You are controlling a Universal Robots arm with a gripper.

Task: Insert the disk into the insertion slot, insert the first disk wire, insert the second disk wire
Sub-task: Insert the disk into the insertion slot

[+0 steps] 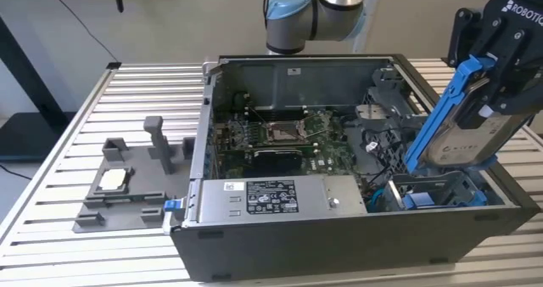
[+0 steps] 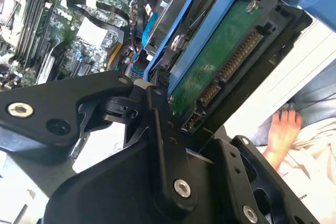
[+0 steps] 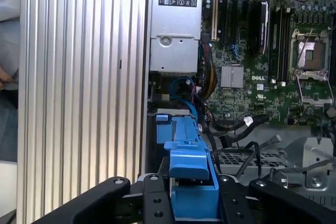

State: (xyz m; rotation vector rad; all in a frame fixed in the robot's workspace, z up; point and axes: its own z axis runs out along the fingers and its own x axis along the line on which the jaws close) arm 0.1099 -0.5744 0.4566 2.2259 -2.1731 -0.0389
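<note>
**Disk above the bay, none of the three steps done**

From my desk I judged the job to be at its first step. The black two-finger gripper [image 1: 492,96] was closed on the silver hard disk in its blue plastic carrier [image 1: 469,134], with the fingers clamped against the carrier's two sides. In the first wrist view the blue carrier [image 3: 191,182] sat squarely between them.

The disk hung tilted over the corner of the open dark-grey computer case [image 1: 339,242] at the exterior view's right. Its lower end was just above the insertion slot [image 1: 441,184], the grey perforated sheet-metal bay beside the silver labelled power-supply box [image 1: 271,201]. I could not tell whether the carrier's lower edge was touching the bay's rim, but the disk was clearly not down inside it.

Neither wire was in. In the second wrist view, the row of contacts on the disk's green circuit-board face [image 2: 239,59] was bare, with nothing plugged into it. In the first wrist view, black cables ending in loose plugs [image 3: 247,121] lay by the edge of the green motherboard [image 3: 257,51]. A thin blue cable [image 3: 185,85] looped near the bay. I took these for the disk wires, though I could not be sure which was which.
</note>
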